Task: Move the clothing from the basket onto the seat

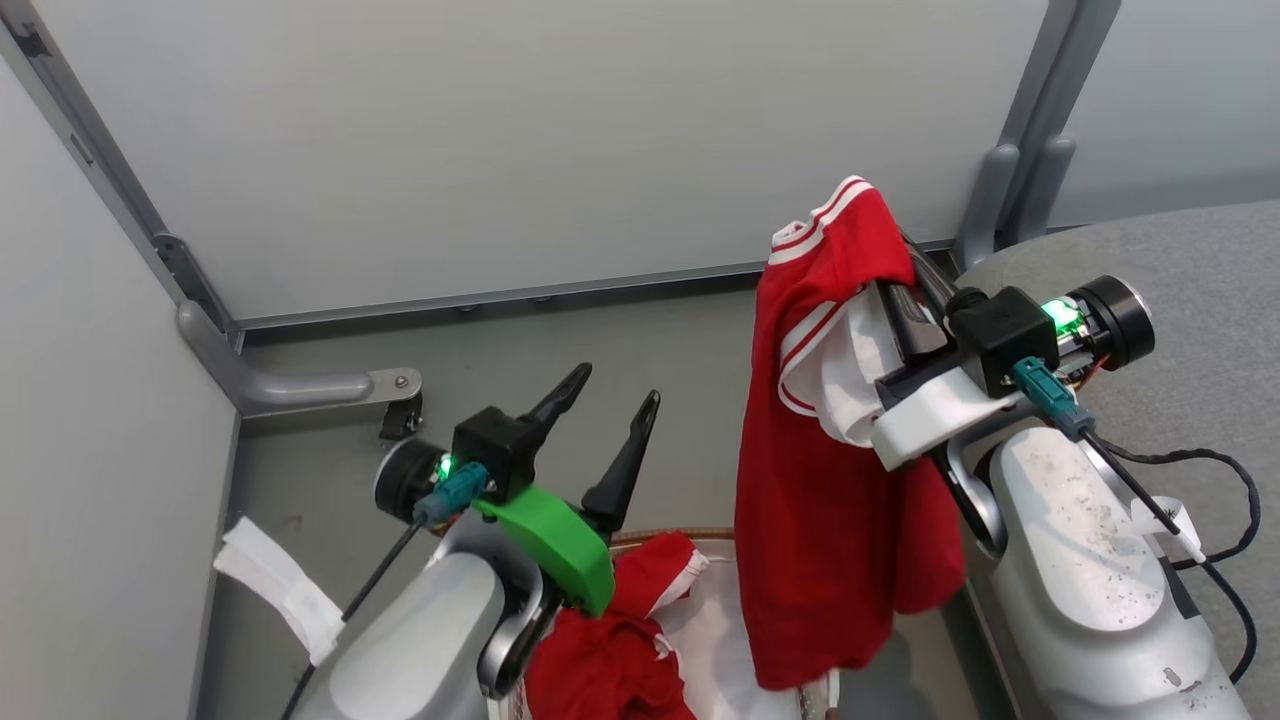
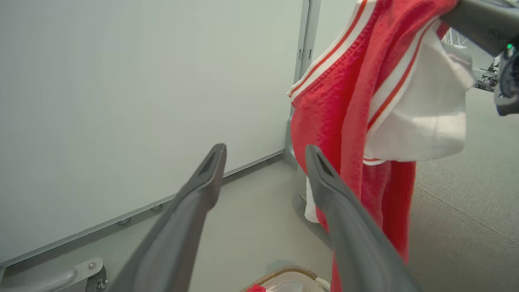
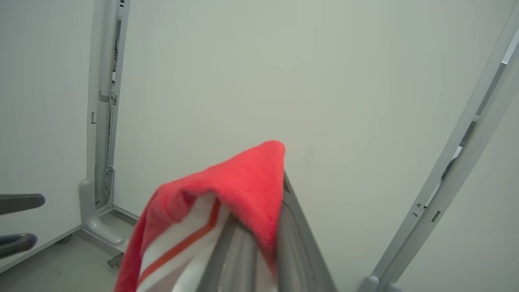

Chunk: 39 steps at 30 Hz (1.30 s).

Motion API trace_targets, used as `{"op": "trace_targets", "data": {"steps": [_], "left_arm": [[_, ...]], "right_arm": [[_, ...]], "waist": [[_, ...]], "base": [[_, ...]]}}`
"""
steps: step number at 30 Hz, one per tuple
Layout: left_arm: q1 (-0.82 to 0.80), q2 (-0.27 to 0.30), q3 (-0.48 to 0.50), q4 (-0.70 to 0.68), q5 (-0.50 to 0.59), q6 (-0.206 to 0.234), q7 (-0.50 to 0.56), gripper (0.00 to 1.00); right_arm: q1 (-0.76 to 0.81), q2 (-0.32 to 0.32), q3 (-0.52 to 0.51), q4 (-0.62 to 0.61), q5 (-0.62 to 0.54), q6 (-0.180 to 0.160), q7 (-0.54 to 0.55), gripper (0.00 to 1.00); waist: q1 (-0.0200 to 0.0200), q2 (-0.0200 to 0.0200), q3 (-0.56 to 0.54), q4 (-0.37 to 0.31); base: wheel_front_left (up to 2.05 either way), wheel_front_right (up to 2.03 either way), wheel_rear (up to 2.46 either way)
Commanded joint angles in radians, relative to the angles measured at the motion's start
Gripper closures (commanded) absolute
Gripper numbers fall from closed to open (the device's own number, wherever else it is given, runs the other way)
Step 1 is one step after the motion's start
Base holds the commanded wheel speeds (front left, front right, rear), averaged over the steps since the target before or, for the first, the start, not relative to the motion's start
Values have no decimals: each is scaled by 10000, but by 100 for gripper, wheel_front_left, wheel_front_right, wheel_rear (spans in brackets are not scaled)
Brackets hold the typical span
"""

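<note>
Right end effector (image 3: 259,243) clamps red clothing (image 3: 243,174) draped over it.

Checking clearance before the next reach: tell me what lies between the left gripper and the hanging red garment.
The stretch is bare. In the head view, grey floor shows in the gap between the open left gripper and the red garment.

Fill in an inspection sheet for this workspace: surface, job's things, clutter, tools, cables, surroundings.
Surface: grey seat at right, grey floor beneath.
Job's things: one red garment hangs from the right tool; second red garment lies in the basket on its white liner.
Clutter: white strip on the left arm's cable.
Tools: left tool open, holding nothing; right tool shut on the hanging garment.
Cables: black cable by the right arm; second cable off the left wrist.
Surroundings: pale wall panels, grey frame posts.
</note>
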Motion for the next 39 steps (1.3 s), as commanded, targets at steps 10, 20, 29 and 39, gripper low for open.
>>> {"op": "trace_targets", "data": {"steps": [10,20,29,39], "left_arm": [[1567,-430,1239,-241,1097,-243,-4,0],[2099,-761,1874,-526,1551,-332,-5,0],[1994,-873,1750,-866,1688,-339,-4,0],[1647,-787,1528,-841,1948,-342,-4,0]], "right_arm": [[21,-30,-454,-43,-178,-10,-21,100],[-301,-31,-455,-76,-410,-12,-21,100],[-702,-30,-654,-68,-887,-12,-21,100],[-931,-24,-1046,-56,-1206,-12,-21,100]], "waist": [[0,0,47,-244],[0,0,230,-1334],[0,0,734,-3231],[0,0,1366,-4613]], "base": [[0,0,0],[0,0,0],[0,0,0],[0,0,0]]}}
